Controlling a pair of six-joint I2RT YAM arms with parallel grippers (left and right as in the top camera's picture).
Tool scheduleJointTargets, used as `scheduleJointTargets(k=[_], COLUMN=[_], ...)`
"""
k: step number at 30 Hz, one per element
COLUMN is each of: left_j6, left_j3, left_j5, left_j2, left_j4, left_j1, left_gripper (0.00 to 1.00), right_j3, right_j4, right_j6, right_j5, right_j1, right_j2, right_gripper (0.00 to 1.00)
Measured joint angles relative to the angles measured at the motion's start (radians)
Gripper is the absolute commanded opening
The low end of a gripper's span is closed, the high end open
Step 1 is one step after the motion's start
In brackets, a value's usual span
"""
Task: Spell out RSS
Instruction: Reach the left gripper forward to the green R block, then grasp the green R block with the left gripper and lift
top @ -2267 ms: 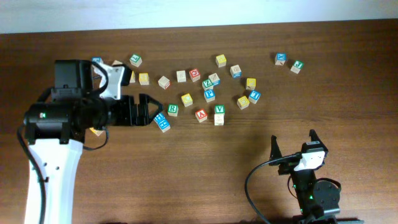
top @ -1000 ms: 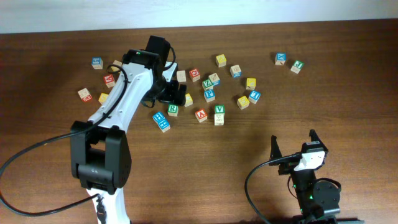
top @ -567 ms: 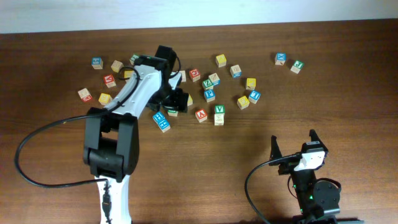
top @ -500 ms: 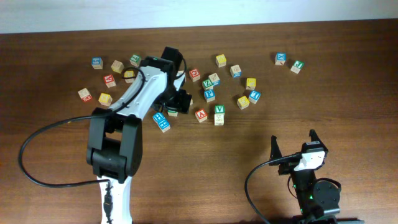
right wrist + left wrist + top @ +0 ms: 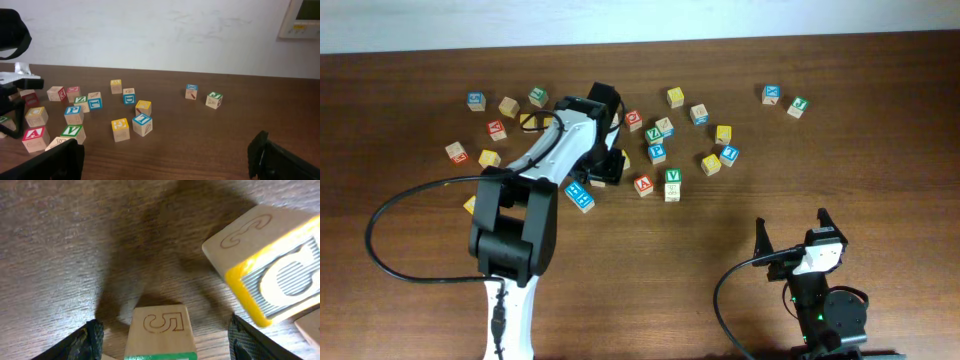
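Observation:
Many wooden letter blocks lie scattered across the back of the brown table (image 5: 650, 260). My left gripper (image 5: 604, 167) is low over the middle of the cluster and hides the block beneath it in the overhead view. In the left wrist view its fingers (image 5: 167, 342) are open, one on each side of a green-edged block (image 5: 160, 330) with an S-like figure engraved on its side. A yellow-edged C block (image 5: 270, 275) lies just right of it. My right gripper (image 5: 790, 236) is open and empty near the front right; it also shows in the right wrist view (image 5: 167, 160).
A blue block (image 5: 579, 195) lies just left of the left gripper. A red A block (image 5: 643, 184), a green V block (image 5: 672, 177) and a blue P block (image 5: 657, 152) lie to its right. Two blocks (image 5: 785, 99) sit apart at the back right.
The left arm has swung from the left side of the table to the block cluster and come down with open fingers around the green-edged block. The right arm has not moved.

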Motion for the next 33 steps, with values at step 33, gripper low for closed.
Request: scheduleJointTargets(k=[33], left_j6=[-0.014], left_j3=[0.000], left_j5=[0.000], left_j2=[0.000], left_j4=[0.016], left_j1=[0.000], left_gripper=[0.32], right_j3=[0.000], right_j4=[0.000], right_j6=[0.000], right_j5=[0.000], right_j1=[0.000], right_j2=[0.000], right_gripper=[0.98])
